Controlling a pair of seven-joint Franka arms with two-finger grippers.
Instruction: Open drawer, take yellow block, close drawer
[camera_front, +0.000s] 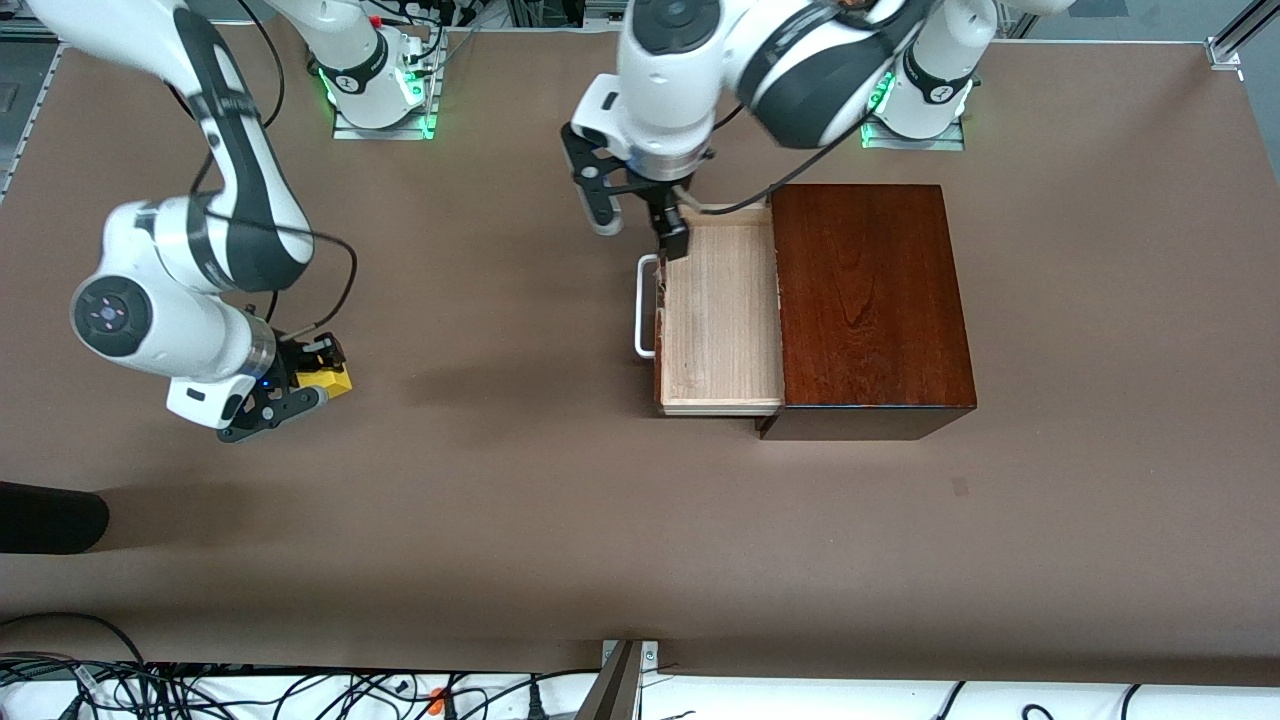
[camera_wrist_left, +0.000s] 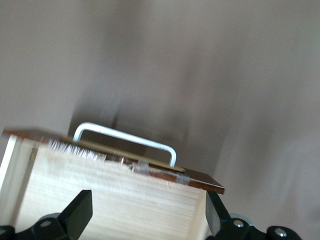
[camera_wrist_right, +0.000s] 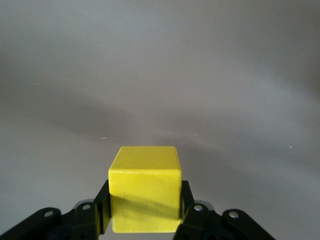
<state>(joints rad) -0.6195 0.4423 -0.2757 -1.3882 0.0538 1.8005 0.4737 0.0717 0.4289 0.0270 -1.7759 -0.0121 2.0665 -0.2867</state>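
Observation:
The dark red-brown wooden box (camera_front: 870, 300) stands toward the left arm's end of the table. Its drawer (camera_front: 720, 320) is pulled out, showing a bare pale-wood inside, with the white bar handle (camera_front: 645, 305) on its front. My left gripper (camera_front: 637, 225) hangs open over the handle end of the drawer, at the corner farther from the front camera. In the left wrist view the gripper (camera_wrist_left: 147, 212) has nothing between its fingers above the drawer (camera_wrist_left: 120, 195) and handle (camera_wrist_left: 125, 135). My right gripper (camera_front: 318, 375) is shut on the yellow block (camera_front: 333, 378) well above the table at the right arm's end. The right wrist view shows the block (camera_wrist_right: 145, 175) clamped between the fingers (camera_wrist_right: 102, 205).
A dark rounded object (camera_front: 50, 515) lies at the table's edge at the right arm's end. Cables (camera_front: 200, 690) and a metal bracket (camera_front: 625, 675) run along the edge nearest the front camera. Bare brown tabletop (camera_front: 500, 380) lies between the block and the drawer.

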